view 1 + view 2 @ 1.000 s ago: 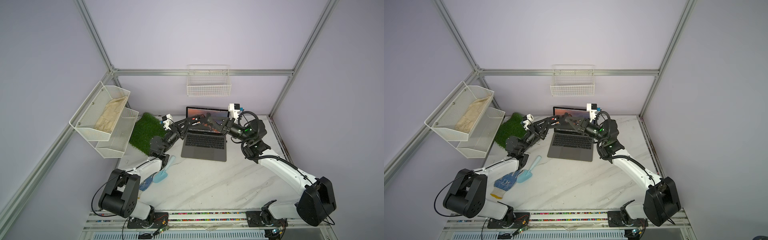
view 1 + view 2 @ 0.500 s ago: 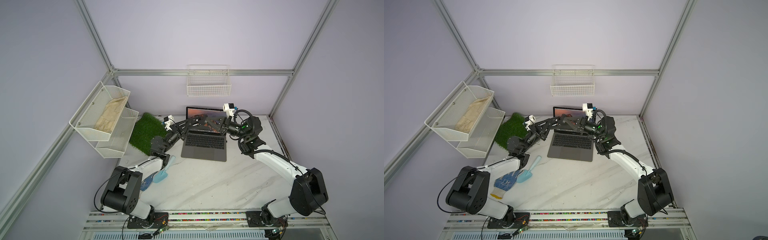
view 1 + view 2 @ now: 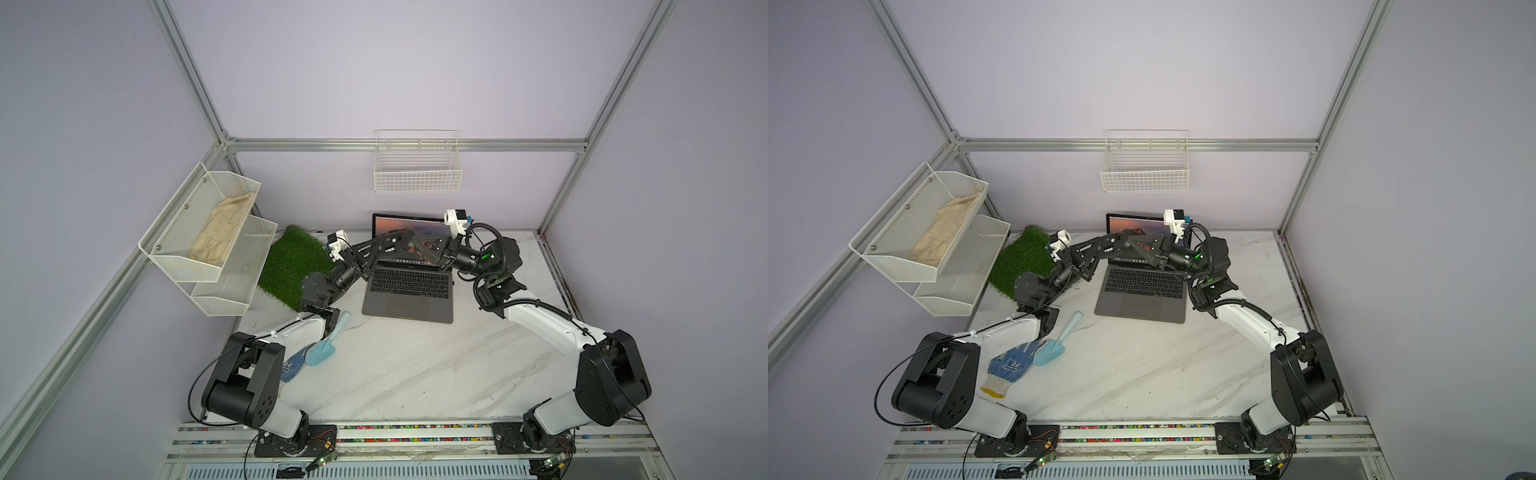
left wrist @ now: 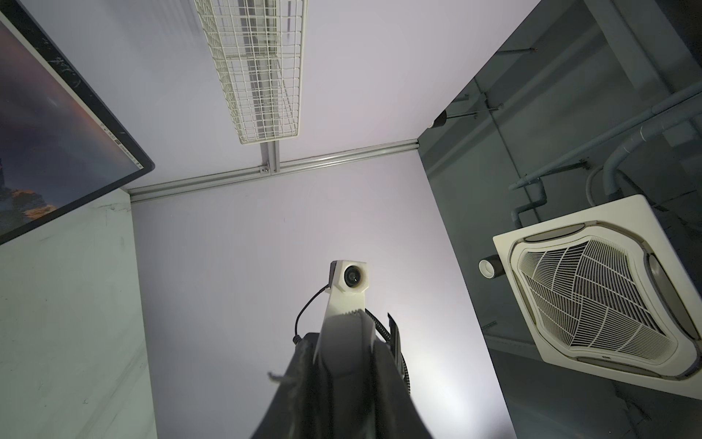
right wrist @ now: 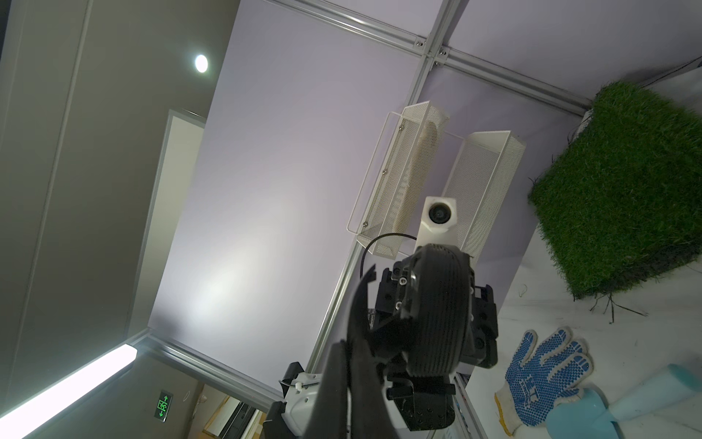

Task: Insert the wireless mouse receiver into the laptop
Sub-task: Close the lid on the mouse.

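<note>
Top views: slim dark-grey metal laptop (image 3: 395, 305) sits open at the back of the white marble table (image 3: 415, 365), screen showing orange. L gripper (image 3: 397, 244) & R gripper (image 3: 419, 248) meet tip to tip above its hinge. Shaggy green turf (image 3: 291, 262), blue-dotted knit glove (image 3: 1013, 363) and pale-blue trowel (image 3: 1054, 349) lie to its left.

L wrist: glossy screen corner, white wire basket (image 4: 258, 68).

R wrist: L gripper clamps what looks like a black ribbed oval mouse (image 5: 437, 308). R gripper's fingers (image 5: 334, 387) are pressed together.

Wireless mouse receiver: too small, can't tell where.

Vs 1 s back: R arm has swung in toward L; laptop unmoved.
</note>
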Tool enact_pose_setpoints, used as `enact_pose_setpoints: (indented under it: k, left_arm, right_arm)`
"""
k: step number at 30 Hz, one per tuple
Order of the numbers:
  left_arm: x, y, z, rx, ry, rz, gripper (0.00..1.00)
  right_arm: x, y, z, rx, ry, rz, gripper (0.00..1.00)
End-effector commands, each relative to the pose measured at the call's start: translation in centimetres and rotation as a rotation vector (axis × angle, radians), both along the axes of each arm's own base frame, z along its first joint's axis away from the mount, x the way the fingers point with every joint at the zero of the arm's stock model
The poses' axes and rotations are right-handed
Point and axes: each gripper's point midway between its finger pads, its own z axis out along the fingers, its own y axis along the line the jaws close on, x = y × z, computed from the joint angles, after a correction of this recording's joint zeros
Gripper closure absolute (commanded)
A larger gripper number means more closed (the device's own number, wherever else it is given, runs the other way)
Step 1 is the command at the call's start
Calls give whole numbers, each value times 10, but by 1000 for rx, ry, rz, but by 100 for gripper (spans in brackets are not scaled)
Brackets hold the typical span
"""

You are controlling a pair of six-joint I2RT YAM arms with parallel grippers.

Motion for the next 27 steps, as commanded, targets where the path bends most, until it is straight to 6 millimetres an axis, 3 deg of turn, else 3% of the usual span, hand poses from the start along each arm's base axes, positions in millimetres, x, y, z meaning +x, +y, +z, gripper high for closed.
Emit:
enact_pose_setpoints:
  k: [1,13,21,27]
  left_arm:
    - [-8,5,27,-31,-99,13,100]
    - [-9,5,28,-25,-108,15,100]
    - [-11,5,30,-24,-118,15,100]
    - [-12,5,30,-22,-120,12,100]
  right_arm:
    - [-4,2,0,25,25,25,100]
    - [6,9,-10,32,55,15,100]
    - [21,7,-35,67,166,-37,100]
    - [23,10,-42,31,178,-32,100]
